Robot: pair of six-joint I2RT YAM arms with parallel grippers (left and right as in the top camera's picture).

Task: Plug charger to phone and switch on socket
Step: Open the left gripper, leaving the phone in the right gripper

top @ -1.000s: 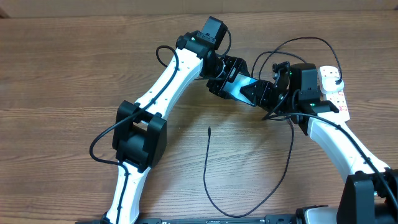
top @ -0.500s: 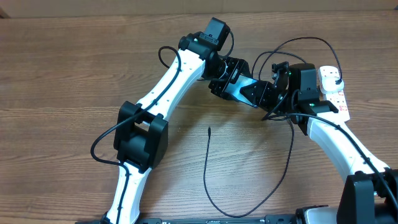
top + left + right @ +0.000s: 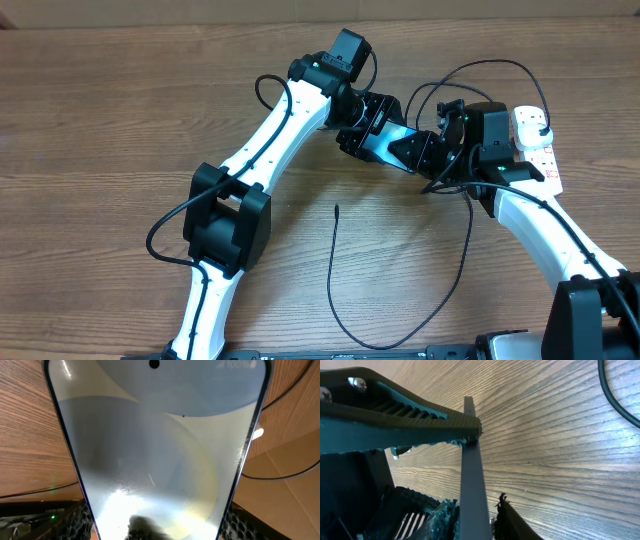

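Black charger [image 3: 332, 255]: you have it lying loose on the wooden table [image 3: 100, 150], lower middle of the overhead frame. Its thin cable loops along the bottom edge and rises toward your right arm [image 3: 545, 230]. The small tip rests alone near frame centre, apart from both grippers.
Left gripper [image 3: 378, 128]: upper middle of the overhead frame, clamped across the phone [image 3: 160, 450]. Its ribbed pads [image 3: 80, 521] press on the two long sides in the bottom corners of your left wrist view.
Phone: held between your two grippers, just above the charger's tip in the overhead frame. The pale lit screen fills your left wrist view, with the camera hole at the top edge. Your right wrist view shows it edge-on as a thin grey bar over the wood grain.
Right gripper [image 3: 432, 152]: just right of the phone, facing your left one. Its fingers [image 3: 437, 515] sit close on either side of the thin edge. One seems to touch it, but you cannot tell whether the pair is pinching it.
Socket [image 3: 535, 140]: white strip at the upper right of the overhead frame, partly hidden by your right arm and well apart from the charger's tip.
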